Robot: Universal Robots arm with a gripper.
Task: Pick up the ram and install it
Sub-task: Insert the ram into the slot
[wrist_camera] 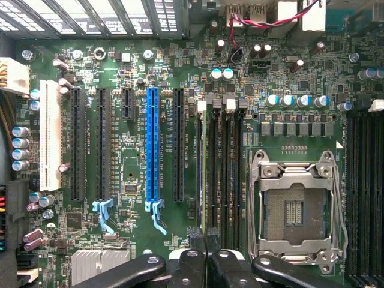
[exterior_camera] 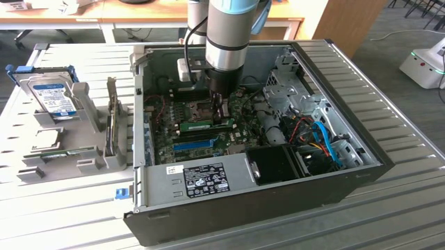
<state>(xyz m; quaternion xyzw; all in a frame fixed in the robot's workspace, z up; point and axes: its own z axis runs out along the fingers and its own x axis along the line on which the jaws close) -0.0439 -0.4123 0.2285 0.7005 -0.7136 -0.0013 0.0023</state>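
Long thin green circuit-board ram stick stood on edge in memory slot of green motherboard, inside open black computer case on slatted metal bench. Gripper was down on stick, fingers pressed close on its thin upper edge, pinching it. Wrist view: stick ran edge-on into gripper, between blue expansion slot and open silver processor socket. Second green stick lay in grey holder outside case, at exterior view's left.
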